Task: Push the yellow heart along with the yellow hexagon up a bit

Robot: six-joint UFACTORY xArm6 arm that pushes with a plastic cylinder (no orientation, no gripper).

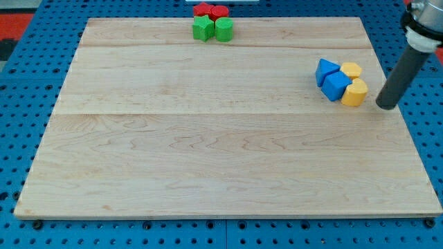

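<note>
So the yellow heart (355,92) sits near the board's right edge, with the yellow hexagon (351,69) just above it, touching or nearly so. Both are jammed against two blue blocks on their left: a blue cube-ish one (337,85) and a blue triangle (326,70). My tip (385,106) is down on the wooden board (208,152), just right of the heart and slightly lower, not touching it. It's a bare rod, leaning up to the view's right, holding nothing. Far off at the top edge: red star (203,9), red block (219,11), green star (203,28), green block (223,30).

Robotics lab bench, blue perforated base plate (21,138), pale wooden board (208,145) on top, small coloured test blocks (341,81)
</note>
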